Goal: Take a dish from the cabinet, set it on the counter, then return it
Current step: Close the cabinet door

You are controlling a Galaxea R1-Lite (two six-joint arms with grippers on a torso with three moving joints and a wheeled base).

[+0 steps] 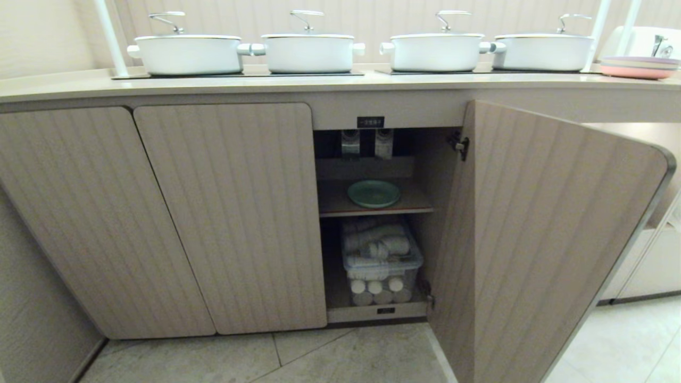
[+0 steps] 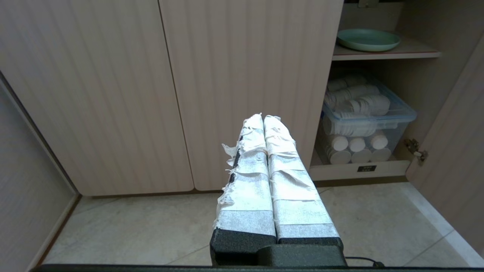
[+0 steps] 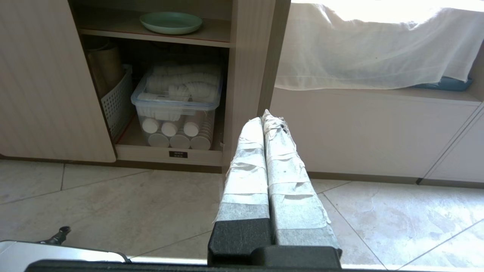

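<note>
The mint-green dish (image 1: 374,193) lies flat on the wooden upper shelf of the cabinet (image 1: 223,213), whose right-hand ribbed door (image 1: 537,234) stands swung open. The dish (image 2: 368,39) also shows in the left wrist view, and the dish (image 3: 171,22) in the right wrist view. The cream counter (image 1: 340,81) runs along the top. My left gripper (image 2: 263,118) is shut, tape-wrapped fingers pressed together, low over the floor before the closed doors. My right gripper (image 3: 263,118) is likewise shut and holds nothing, low before the open door's edge. Neither arm appears in the head view.
Several white lidded pots (image 1: 308,50) stand on the counter, with pink and lilac stacked plates (image 1: 638,67) at its far right. A clear bin of white cups (image 1: 382,263) fills the lower shelf. A white cloth (image 3: 378,45) drapes a niche to the right. Tiled floor (image 1: 319,356) lies below.
</note>
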